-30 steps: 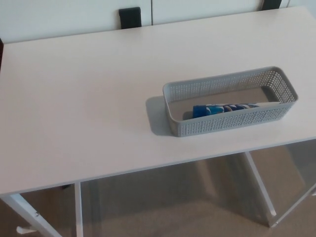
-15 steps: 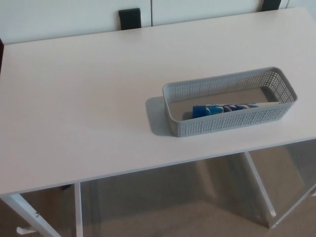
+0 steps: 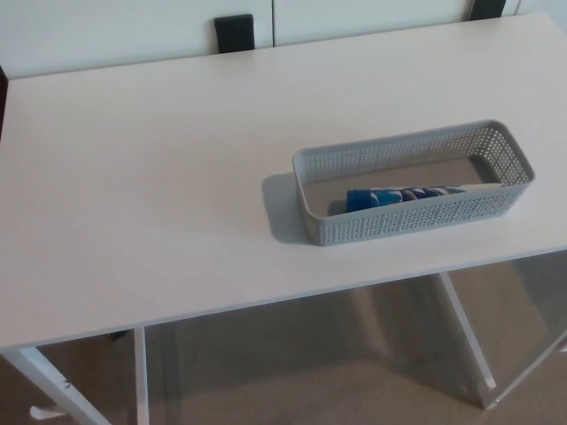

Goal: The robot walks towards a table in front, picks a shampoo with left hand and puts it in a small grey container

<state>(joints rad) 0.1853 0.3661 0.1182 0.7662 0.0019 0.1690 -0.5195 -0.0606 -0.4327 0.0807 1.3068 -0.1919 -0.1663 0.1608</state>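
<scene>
A small grey perforated container (image 3: 412, 221) stands on the white table (image 3: 159, 177), right of centre and near the front edge. Inside it lies a blue and white shampoo tube (image 3: 403, 196), on its side along the near wall, cap end to the left. Neither of my hands shows in the head view.
The table's front edge runs across the lower part of the picture, with its white legs (image 3: 140, 376) and the beige floor below. A dark object (image 3: 235, 33) stands behind the far edge against the white wall.
</scene>
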